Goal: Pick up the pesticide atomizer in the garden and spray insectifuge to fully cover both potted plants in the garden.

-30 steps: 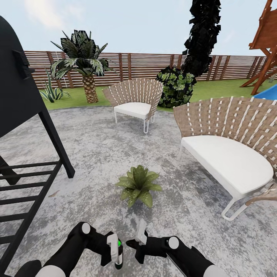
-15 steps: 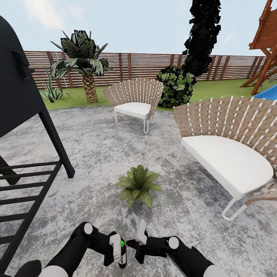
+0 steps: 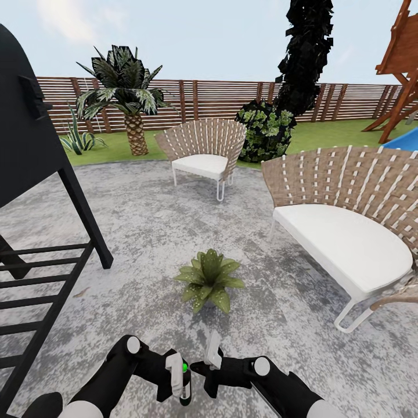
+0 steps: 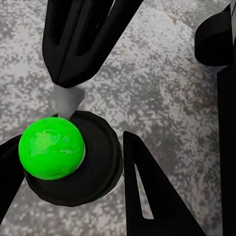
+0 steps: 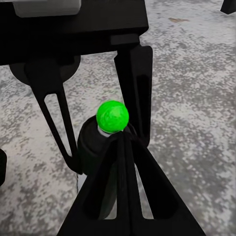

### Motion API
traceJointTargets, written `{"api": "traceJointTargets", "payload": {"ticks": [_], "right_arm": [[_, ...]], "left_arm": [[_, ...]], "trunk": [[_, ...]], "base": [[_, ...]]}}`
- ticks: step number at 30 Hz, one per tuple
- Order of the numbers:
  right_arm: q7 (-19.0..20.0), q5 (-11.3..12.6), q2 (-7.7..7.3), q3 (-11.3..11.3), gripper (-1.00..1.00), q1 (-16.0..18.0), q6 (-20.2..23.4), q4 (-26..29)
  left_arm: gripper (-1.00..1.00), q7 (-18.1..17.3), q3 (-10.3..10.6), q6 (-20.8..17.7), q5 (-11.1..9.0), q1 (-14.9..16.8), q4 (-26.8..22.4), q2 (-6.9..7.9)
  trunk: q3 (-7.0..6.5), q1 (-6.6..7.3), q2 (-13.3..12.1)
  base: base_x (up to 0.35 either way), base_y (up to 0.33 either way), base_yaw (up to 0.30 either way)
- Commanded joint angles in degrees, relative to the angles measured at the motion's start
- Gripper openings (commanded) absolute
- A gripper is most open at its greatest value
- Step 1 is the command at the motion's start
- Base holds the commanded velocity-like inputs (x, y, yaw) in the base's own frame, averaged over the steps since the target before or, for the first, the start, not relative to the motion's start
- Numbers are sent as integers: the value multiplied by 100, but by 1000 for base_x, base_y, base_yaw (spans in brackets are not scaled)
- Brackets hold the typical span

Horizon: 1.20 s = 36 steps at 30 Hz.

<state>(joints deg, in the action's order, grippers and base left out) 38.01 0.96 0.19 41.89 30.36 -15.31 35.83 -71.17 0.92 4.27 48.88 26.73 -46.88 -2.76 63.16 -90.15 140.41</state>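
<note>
The pesticide atomizer (image 3: 184, 383), a dark bottle with a bright green knob on top, stands upright in my left gripper (image 3: 179, 380), which is shut on it low in the head view. In the left wrist view the knob (image 4: 51, 147) tops the dark body (image 4: 96, 164) between the left gripper's (image 4: 71, 157) fingers. My right gripper (image 3: 212, 351) is shut, holds nothing, and hovers just right of the bottle. The right wrist view has its tips (image 5: 125, 140) close in front of the atomizer (image 5: 98, 147). One potted plant (image 3: 209, 280) sits on the stone patio ahead of both grippers.
A black metal stand (image 3: 40, 232) with slatted shelves fills the left side. A woven chair (image 3: 342, 238) stands right of the plant and another (image 3: 203, 154) farther back. Beyond the patio are a palm (image 3: 125, 93), agave (image 3: 81, 139), bush (image 3: 264, 133) and brown fence (image 3: 220, 98).
My left gripper has carried the atomizer slightly to the right, closer to the right gripper. In the last half second nothing moves.
</note>
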Motion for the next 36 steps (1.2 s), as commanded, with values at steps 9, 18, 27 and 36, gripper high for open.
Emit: {"api": "traceJointTargets", "payload": {"ticks": [9,18,27,36], "right_arm": [[5,9,-1,12,-100,5,-25,-6],[5,10,-1,12,-100,6,-25,-6],[5,10,-1,12,-100,5,-25,2],[5,3,-30,12,100,6,-25,-4]], "left_arm": [[-100,-11,-8,47,34,0,-6,-39],[-100,-3,-8,45,34,0,3,8],[-100,-3,-37,47,120,-86,12,579],[-100,14,-56,63,56,-100,76,1538]], "trunk": [[5,1,2],[5,1,2],[5,1,2],[5,1,2]], "base": [[0,0,0],[0,0,0],[0,0,0],[0,0,0]]}}
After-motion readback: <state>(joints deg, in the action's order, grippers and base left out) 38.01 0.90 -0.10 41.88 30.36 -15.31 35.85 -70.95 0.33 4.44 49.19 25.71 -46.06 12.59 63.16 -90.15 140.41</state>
